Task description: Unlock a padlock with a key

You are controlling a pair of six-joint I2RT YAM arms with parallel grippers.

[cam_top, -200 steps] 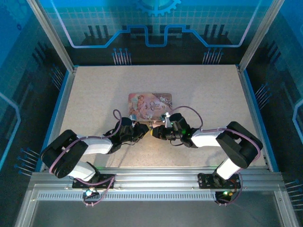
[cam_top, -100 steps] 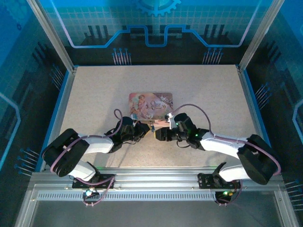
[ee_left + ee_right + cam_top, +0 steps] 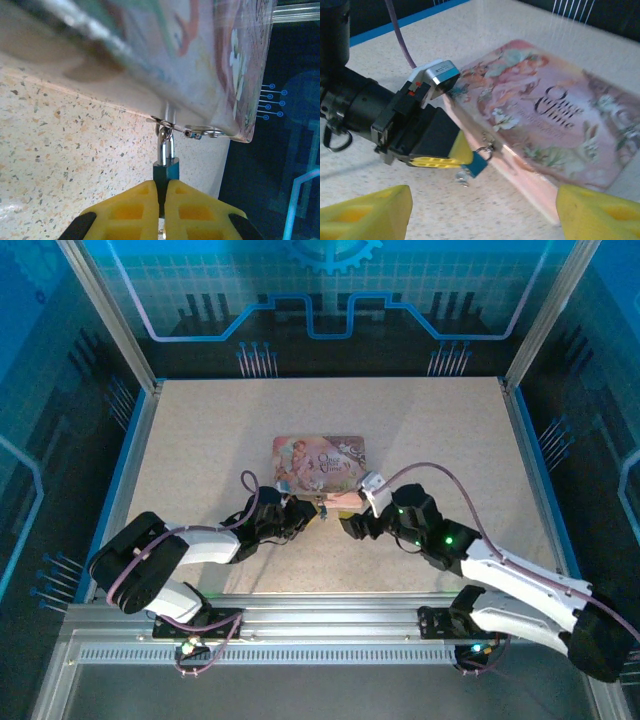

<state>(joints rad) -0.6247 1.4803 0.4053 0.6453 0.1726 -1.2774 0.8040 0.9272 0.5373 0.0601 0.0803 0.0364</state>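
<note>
- Blue-bodied metal: one padlock (image 3: 165, 170), lower centre of the left wrist frame, its shackle hooked through the clasp of one pink illustrated box (image 3: 320, 462).
- One small key (image 3: 462, 176), blurred, just below the padlock body.
- Two tools: the left tool (image 3: 161, 187) is clenched on the padlock body. The right tool (image 3: 347, 526) is released, fingers wide apart, just right of it.
- One speckled beige worktop (image 3: 200, 440), with blue-lit walls around it.
</note>
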